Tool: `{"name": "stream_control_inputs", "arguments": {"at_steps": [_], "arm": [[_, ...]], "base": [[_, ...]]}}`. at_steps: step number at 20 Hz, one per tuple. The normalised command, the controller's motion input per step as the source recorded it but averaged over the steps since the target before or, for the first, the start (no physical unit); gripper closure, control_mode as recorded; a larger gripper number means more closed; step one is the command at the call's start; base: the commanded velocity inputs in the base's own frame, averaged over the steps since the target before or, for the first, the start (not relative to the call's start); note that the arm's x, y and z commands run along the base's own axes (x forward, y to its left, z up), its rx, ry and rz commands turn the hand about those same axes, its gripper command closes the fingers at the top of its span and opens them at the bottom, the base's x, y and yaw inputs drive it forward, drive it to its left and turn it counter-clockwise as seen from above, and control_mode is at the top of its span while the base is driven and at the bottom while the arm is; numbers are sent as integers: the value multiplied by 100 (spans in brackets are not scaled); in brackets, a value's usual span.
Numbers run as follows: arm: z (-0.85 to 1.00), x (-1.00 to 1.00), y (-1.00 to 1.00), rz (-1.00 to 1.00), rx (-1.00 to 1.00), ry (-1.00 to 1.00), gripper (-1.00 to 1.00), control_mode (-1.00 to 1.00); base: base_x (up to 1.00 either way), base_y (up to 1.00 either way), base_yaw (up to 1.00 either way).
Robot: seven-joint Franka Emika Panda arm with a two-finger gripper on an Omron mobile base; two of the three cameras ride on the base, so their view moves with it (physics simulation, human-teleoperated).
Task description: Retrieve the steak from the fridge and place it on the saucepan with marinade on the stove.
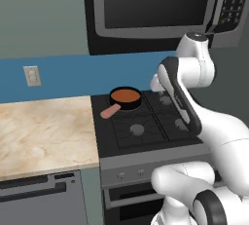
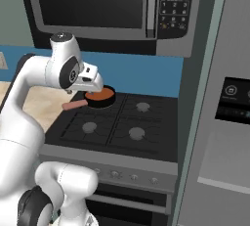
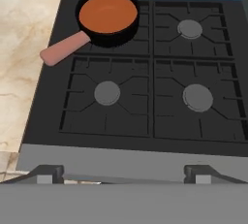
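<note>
1. Sitting on the stove's [image 3: 145,97] back-left burner, the saucepan [image 3: 107,15] holds smooth orange-brown marinade [image 3: 107,12]; its pinkish handle points toward the marble counter [image 1: 44,131].
2. Hovering above the cooktop, the gripper [image 3: 123,178] has its fingertips [image 3: 47,174] spread wide, holding nothing.
3. Right of the stove stands the grey fridge [image 2: 219,122], doors closed.
4. Steak: I cannot see it.

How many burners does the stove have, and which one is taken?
4. The far-left burner sits hidden under the saucepan; the far-right, near-left and near-right burners are bare on the stove.
</note>
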Motion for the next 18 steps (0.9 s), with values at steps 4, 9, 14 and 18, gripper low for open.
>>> {"name": "stream_control_inputs", "arguments": {"at_steps": [4, 9, 14, 18], "arm": [[0, 0, 0, 0, 0, 0, -100, 100], [0, 0, 0, 0, 0, 0, -100, 100], [0, 0, 0, 0, 0, 0, -100, 100], [0, 0, 0, 0, 0, 0, -100, 100]], "base": [[-61, -16, 0], [-45, -21, 0], [-46, -40, 0], [-47, -84, 0]]}}
